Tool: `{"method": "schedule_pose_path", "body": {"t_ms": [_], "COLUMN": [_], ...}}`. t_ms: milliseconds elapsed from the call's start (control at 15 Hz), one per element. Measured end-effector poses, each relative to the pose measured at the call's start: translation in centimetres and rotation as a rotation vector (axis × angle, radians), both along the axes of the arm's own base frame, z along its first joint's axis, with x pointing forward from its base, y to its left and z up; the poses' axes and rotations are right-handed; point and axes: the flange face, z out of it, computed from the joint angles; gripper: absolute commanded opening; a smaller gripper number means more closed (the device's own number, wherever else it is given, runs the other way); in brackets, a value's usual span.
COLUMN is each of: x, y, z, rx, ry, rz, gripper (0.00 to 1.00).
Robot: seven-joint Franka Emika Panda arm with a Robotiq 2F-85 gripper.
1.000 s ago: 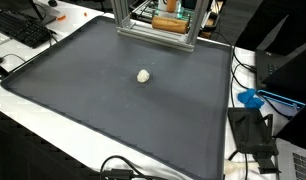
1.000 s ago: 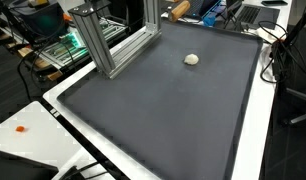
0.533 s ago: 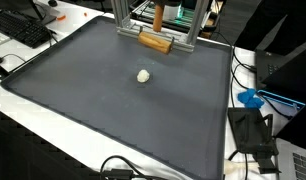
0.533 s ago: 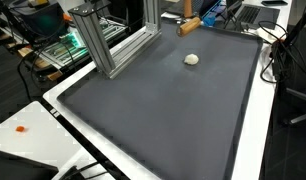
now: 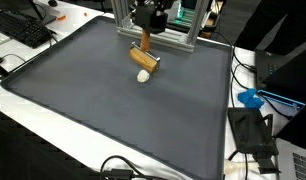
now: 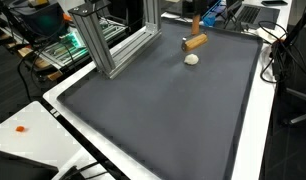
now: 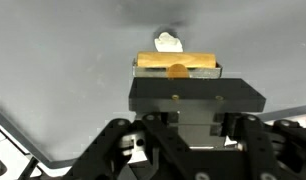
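The gripper [image 5: 149, 20] is closed on the thin stick of a wooden tool [image 5: 145, 61] and holds it hanging downward, upper middle of the frame in an exterior view. The tool has the shape of a T: the stick goes up into the closed jaws, and a short round crosspiece sits at its lower end. In the wrist view the crosspiece lies horizontal in the upper middle of the frame, just above the black body of the gripper, and the end of the stick shows as a round spot at its centre. Directly beyond the crosspiece there is a small white lump [image 5: 143, 76]. In both exterior views the lump is just beside the crosspiece, very near; I cannot tell if they touch. The lump lies on a large dark mat [image 5: 103, 110] which fills the centre of both exterior views. At the top edge of the mat stands an aluminium frame [image 5: 179, 41], close behind the gripper. Outside the mat, a black keyboard [image 5: 28, 30] is in the upper left corner and a blue object [image 5: 251, 98] is at the right edge.
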Motion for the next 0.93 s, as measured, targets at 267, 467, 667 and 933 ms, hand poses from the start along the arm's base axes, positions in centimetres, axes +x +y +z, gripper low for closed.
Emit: {"method": "schedule_pose_path", "body": {"t_ms": [267, 467, 667, 933], "x": [2.1, 2.9, 3.3, 3.4], "y": [-0.5, -0.9, -1.0, -1.0], "z": [-2.1, -3.4, -4.1, -4.2], "rx": [0.013, 0.014, 0.013, 0.012], "ry": [0.027, 0.045, 0.055, 0.07], "rz": [-0.059, -0.096, -0.117, -0.133], "gripper": [0.34, 0.34, 0.34, 0.34]}}
